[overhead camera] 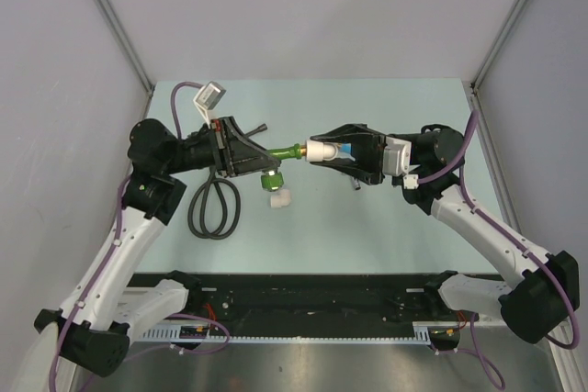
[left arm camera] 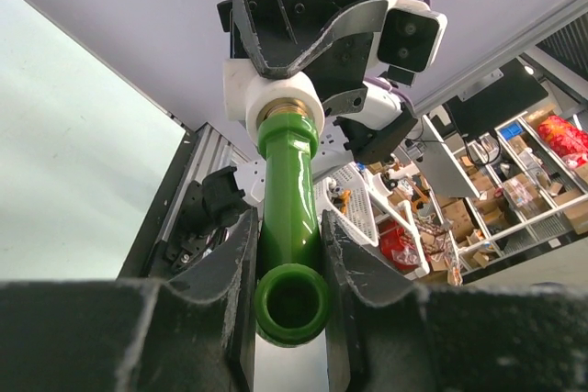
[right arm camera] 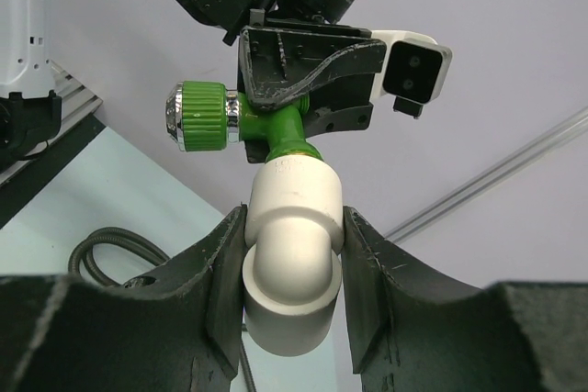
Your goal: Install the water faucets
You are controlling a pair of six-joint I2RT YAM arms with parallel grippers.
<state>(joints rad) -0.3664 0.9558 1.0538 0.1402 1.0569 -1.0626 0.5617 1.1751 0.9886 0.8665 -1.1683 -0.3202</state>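
My left gripper is shut on the body of the bright green water faucet and holds it level above the table. The faucet's green knob sticks out sideways. Its brass threaded end sits in the mouth of a white elbow fitting. My right gripper is shut on that elbow from the opposite side. A blue patch shows deeper between the right fingers; I cannot tell what it is.
A second white elbow fitting lies on the table below the joined parts. The coiled black hose lies to its left, under the left arm. A small dark piece sits under the right gripper.
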